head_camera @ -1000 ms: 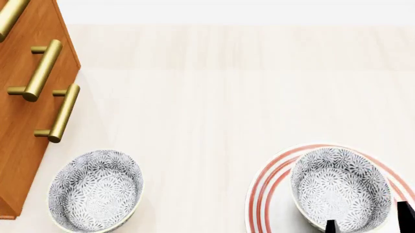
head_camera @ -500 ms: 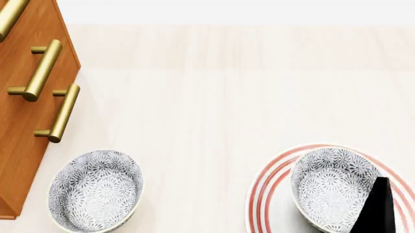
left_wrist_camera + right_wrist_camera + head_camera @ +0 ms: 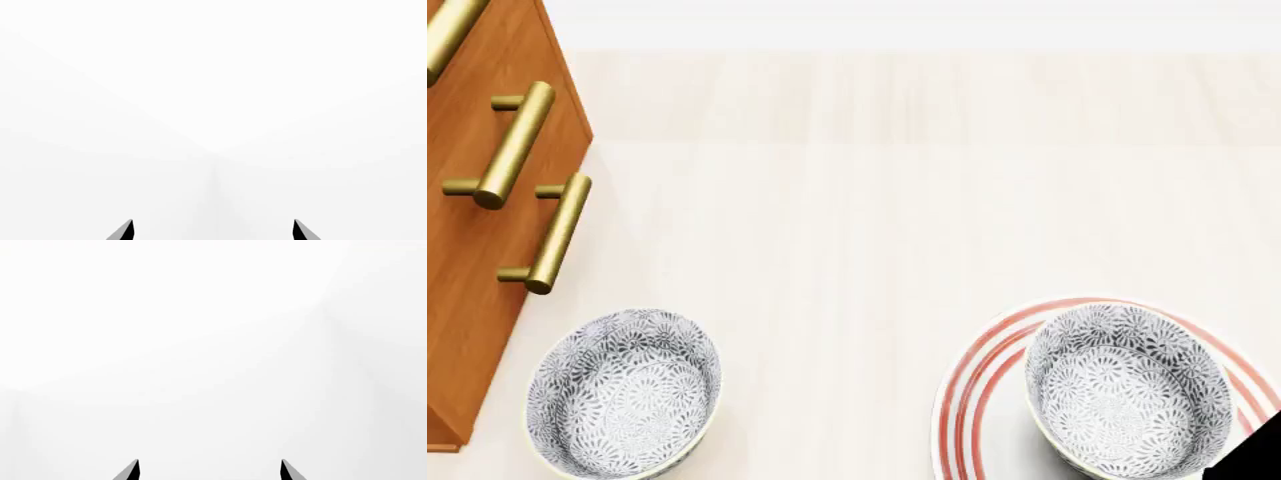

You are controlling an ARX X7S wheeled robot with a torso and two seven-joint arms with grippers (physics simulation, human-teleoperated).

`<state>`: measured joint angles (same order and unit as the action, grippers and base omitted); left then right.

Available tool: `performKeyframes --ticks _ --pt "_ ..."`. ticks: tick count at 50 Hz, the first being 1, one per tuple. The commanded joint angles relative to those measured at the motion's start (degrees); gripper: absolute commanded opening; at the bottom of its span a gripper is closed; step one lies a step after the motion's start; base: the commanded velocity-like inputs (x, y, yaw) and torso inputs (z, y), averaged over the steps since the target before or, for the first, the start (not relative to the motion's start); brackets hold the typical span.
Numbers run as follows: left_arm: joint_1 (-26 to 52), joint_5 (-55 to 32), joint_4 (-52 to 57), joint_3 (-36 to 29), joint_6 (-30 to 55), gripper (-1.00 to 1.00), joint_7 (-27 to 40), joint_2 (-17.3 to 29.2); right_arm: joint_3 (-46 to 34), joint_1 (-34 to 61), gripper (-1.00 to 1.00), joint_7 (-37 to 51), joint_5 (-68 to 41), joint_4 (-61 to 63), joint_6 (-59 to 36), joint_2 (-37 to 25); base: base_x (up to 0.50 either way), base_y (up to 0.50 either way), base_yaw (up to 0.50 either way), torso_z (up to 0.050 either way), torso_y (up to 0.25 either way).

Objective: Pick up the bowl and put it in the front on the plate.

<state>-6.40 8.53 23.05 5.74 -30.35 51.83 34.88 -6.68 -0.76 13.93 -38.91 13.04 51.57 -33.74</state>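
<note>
In the head view, the bowl [image 3: 1128,390], white with a dense grey-blue floral pattern, stands upright on the plate [image 3: 964,400], a white plate with red rings at the lower right. Only a black corner of my right arm [image 3: 1252,460] shows, at the frame's bottom right, clear of the bowl. In the right wrist view my right gripper [image 3: 210,471] is open, its two tips wide apart against blank white. My left gripper [image 3: 213,231] is open too, with nothing between its tips. Neither wrist view shows the bowl or the plate.
A look-alike floral bowl [image 3: 625,392] sits on the pale counter [image 3: 854,220] at the lower left. Just beside it, a wooden cabinet [image 3: 481,260] with brass bar handles [image 3: 554,235] fills the left edge.
The right gripper has drawn back from over the bowl's right side to the bottom right corner of the head view. The bowl stays on the plate, unmoved.
</note>
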Motion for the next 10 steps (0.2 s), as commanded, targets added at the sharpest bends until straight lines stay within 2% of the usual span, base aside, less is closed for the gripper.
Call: performKeyframes --ticks 1,10 --pt "1.37 -2.2 -2.7 1.44 0.14 1.0 0.99 -0.1 1.21 0.7 1.0 0.62 1.39 -1.32 0.04 2.04 0.0 0.0 0.0 0.0 0.0" --pt "1.65 -2.41 -3.13 1.33 0.22 1.0 1.0 -0.36 1.74 1.01 1.0 0.58 1.66 -1.86 -0.18 2.78 0.0 0.0 0.0 0.0 0.0"
